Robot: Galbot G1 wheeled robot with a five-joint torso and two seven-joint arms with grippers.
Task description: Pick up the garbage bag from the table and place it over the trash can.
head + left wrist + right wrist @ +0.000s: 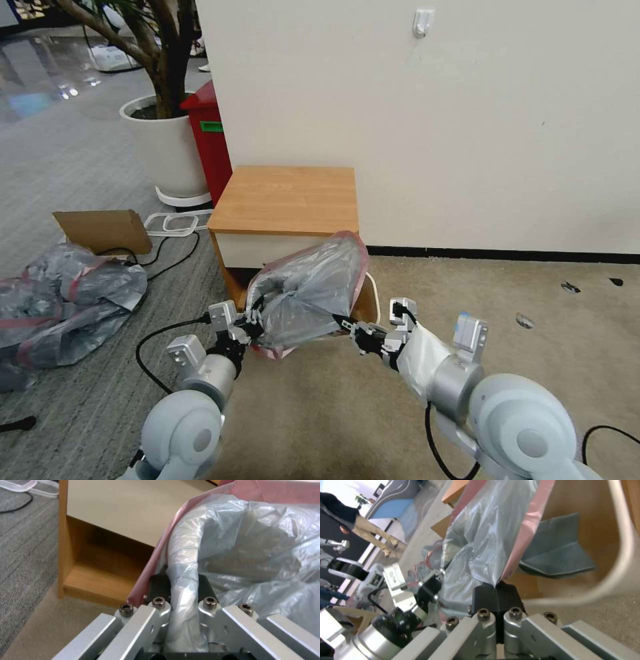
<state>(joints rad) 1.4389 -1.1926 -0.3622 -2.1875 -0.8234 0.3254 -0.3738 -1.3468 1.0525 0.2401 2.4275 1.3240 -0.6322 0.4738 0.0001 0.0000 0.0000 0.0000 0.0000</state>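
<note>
From the head camera, one garbage bag [313,293], thin crinkled grey film with a pink-red band along its mouth, hangs stretched between the two grippers in front of the table [287,197], a square nightstand with a smooth light wood top, a white drawer front and an open wooden shelf below. The left gripper [248,328] grips the bag's near left edge and the right gripper [348,325] its right edge; the film billows up between them, off the floor and clear of the tabletop. A sliver of the trash can [375,293], a cream rolled rim, curves out just behind the bag's right side. Off to the left on the striped carpet lies one heap of grey bags [63,300] with red bands, beside a flat cardboard piece [103,230], and one red bin [210,137] stands next to a white planter [167,150]. In the left wrist view, the left gripper [184,587] is clenched on a twisted rope of glossy bag film [246,547], the pink band running up beside it and the nightstand's shelf [96,578] behind. In the right wrist view, the right gripper [496,593] has its two black pads pressed together, pinching the bag [483,537] at the pink band, with the bin's smooth rounded rim [620,562] curving close by.
</note>
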